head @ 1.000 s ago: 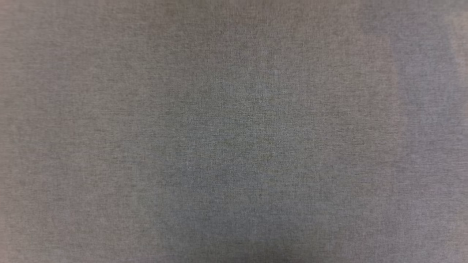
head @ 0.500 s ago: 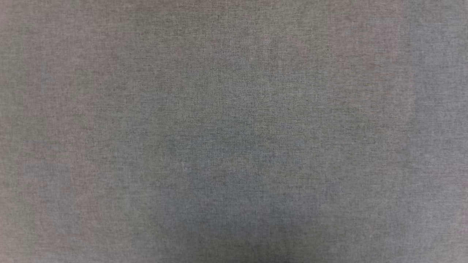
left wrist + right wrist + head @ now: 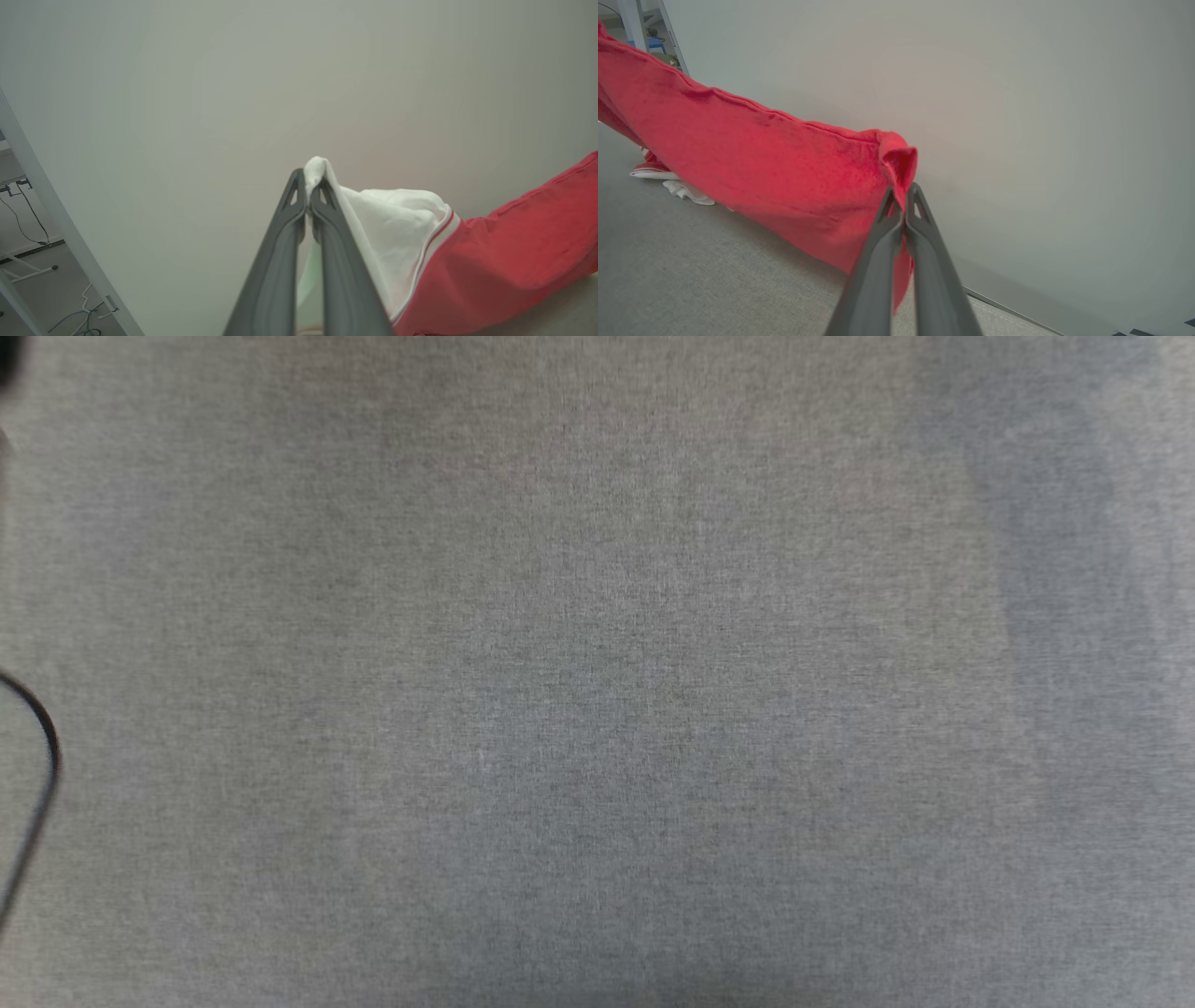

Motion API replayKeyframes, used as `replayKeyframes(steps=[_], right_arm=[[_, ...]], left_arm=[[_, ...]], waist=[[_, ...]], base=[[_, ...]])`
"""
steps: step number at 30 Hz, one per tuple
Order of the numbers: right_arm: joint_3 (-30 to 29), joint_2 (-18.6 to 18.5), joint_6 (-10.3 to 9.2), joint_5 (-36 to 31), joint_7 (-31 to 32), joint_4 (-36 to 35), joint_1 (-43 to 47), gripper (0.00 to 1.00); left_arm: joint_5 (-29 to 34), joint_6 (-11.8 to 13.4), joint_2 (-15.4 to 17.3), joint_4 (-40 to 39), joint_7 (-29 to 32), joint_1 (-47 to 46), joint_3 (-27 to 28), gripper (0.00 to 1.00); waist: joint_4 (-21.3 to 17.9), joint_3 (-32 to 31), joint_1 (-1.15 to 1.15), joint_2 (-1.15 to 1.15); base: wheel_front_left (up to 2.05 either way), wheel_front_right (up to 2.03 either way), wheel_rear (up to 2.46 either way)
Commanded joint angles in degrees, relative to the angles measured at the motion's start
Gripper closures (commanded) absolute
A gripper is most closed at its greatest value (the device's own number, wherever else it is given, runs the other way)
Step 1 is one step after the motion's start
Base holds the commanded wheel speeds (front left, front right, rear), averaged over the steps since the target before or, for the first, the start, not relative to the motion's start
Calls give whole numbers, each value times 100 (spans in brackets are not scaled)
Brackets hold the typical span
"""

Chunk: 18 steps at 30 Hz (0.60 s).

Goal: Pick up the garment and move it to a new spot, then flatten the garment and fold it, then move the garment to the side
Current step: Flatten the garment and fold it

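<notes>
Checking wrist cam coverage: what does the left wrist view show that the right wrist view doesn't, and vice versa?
Left wrist view: left gripper shut on the garment at its white sleeve, striped trim beside it, cables at lower left. Right wrist view: right gripper shut on a red edge of the garment, whose far end rests on the grey fabric surface. Both: red cloth running off sideways from the gripper, pale wall behind.

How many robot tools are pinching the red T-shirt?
2. The left tool is shut on the tip of the white sleeve. The right tool is shut on a red corner of the red T-shirt, which hangs stretched between them.
</notes>
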Motion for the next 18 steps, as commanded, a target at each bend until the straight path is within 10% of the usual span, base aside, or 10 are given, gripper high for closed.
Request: replayKeyframes(steps=[1, 18], right_arm=[[106, -74, -3, 143, -70, -99, 287, 100], [1163, -1012, -3, 924, -104, -1143, 3288, 100]], left_arm=[[-28, 105, 63, -185, -32, 482, 85, 100], [-513, 943, -10, -2065, -33, 6015, 774, 100]], waist=[[-3, -360, 0, 0], [149, -1882, 0, 0]], base=[[0, 0, 0], [0, 0, 0]])
